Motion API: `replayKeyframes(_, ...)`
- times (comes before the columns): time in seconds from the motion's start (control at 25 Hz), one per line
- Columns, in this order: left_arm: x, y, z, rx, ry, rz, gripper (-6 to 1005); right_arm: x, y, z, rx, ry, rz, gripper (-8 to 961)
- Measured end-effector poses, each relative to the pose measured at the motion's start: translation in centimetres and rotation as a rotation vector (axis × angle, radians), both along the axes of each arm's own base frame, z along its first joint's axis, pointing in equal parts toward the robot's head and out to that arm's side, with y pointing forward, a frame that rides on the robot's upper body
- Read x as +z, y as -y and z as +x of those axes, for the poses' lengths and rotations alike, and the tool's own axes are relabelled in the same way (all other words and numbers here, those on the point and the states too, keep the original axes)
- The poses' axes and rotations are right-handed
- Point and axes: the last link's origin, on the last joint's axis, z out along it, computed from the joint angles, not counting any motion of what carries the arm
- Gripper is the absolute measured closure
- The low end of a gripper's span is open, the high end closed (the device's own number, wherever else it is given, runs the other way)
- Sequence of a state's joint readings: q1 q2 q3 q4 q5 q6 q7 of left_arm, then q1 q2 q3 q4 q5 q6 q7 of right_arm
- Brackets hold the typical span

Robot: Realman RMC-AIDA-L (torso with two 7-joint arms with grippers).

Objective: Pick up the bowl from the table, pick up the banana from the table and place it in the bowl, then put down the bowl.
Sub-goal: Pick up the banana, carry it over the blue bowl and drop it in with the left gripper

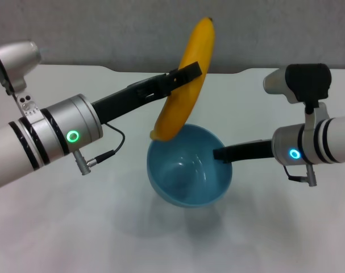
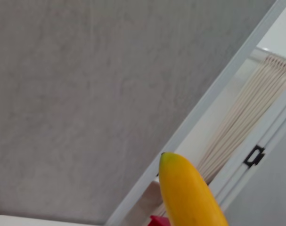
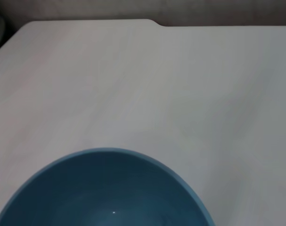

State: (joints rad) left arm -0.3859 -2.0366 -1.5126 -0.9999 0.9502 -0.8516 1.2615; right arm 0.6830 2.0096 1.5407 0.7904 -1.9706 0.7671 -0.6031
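Above the worktop (image 1: 53,227), right tool (image 1: 220,153) clamped on bowl (image 1: 189,170) rim, bowl raised. Left tool (image 1: 186,74) closed around banana (image 1: 186,74) mid-length, lower end just over the rim. Best: lower that end inside before letting go. Left wrist view shows only the upper tip; right wrist view mostly white table, bowl at the bottom.

I hold the banana (image 1: 186,79) over the bowl (image 1: 189,166).

My left gripper (image 1: 186,75) is closed on the middle of the banana, which stands nearly upright, tilted, with its low end just above the bowl's far-left rim. My right gripper (image 1: 222,153) pinches the bowl's right rim. The bowl tips toward me and looks lifted off the white table (image 1: 75,227); I see its shadow under it.
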Motion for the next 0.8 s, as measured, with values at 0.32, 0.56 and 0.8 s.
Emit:
replayKeyframes(0.32, -1.3, -0.3, -0.1, 0.005, 0.039, -0.08, 493, -0.1, -0.4, -0.4, 0.012, -0.004, 0.006, 926)
replayKeyframes(0.56, -1.8, -0.4, -0.4, 0.007, 0.029, -0.094, 494, 0.0, -0.7, -1.0, 0.025, -0.009, 0.015, 924)
replayKeyframes(0.8, -2.4, -0.6, -1.0, 0.029, 0.018, -0.111, 494, 0.0, -0.7, -1.4, 0.026, -0.032, 0.01, 923)
